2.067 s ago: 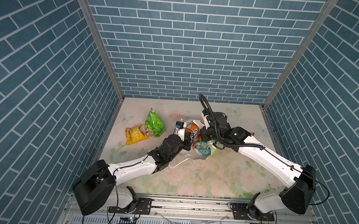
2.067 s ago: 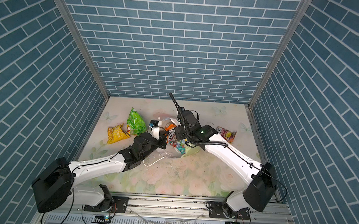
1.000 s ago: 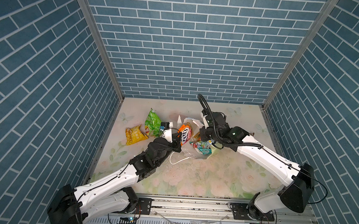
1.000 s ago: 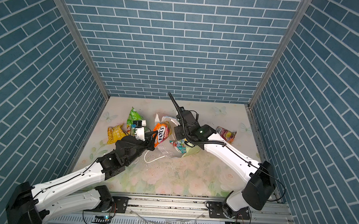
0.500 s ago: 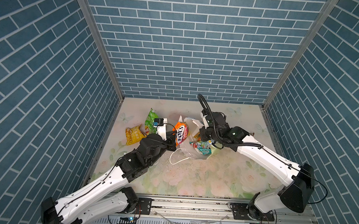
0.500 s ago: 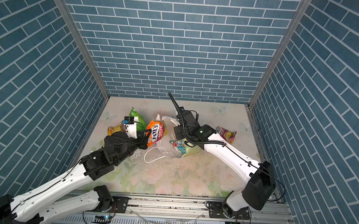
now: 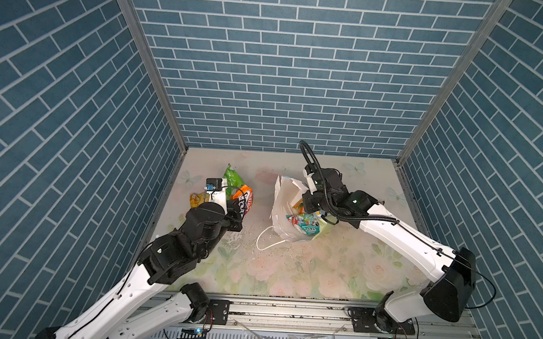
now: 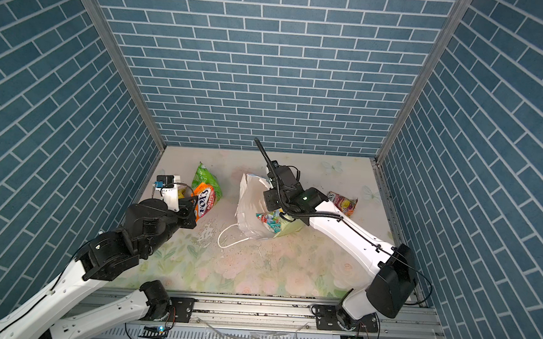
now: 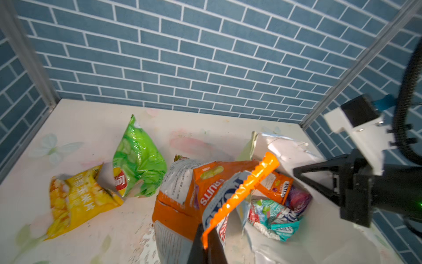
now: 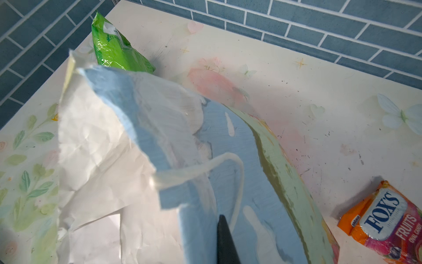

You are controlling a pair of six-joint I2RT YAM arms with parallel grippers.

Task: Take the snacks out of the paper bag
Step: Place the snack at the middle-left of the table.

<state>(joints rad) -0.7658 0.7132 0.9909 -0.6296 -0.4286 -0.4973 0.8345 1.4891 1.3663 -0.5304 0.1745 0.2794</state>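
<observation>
Orange FOX'S packet [image 9: 182,201] pinched tight in my left gripper [image 9: 206,237], right gripper [image 10: 222,225] clamping paper bag [image 7: 282,206], green chip bag [image 9: 139,164] just beyond.

Yellow packet [image 7: 195,200] mostly hidden behind left arm [image 7: 205,224]; loose FOX'S pack [image 10: 386,219] cut by edge; paper bag [image 10: 228,137] front blurred.

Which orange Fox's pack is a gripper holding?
The pack in the left gripper, outside the bag; a second sits in the bag, a third on the table.

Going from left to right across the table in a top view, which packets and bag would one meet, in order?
yellow packet → green chip bag → paper bag → lone FOX'S packet. The orange pack overlaps the green chip bag, so it is left out.
</observation>
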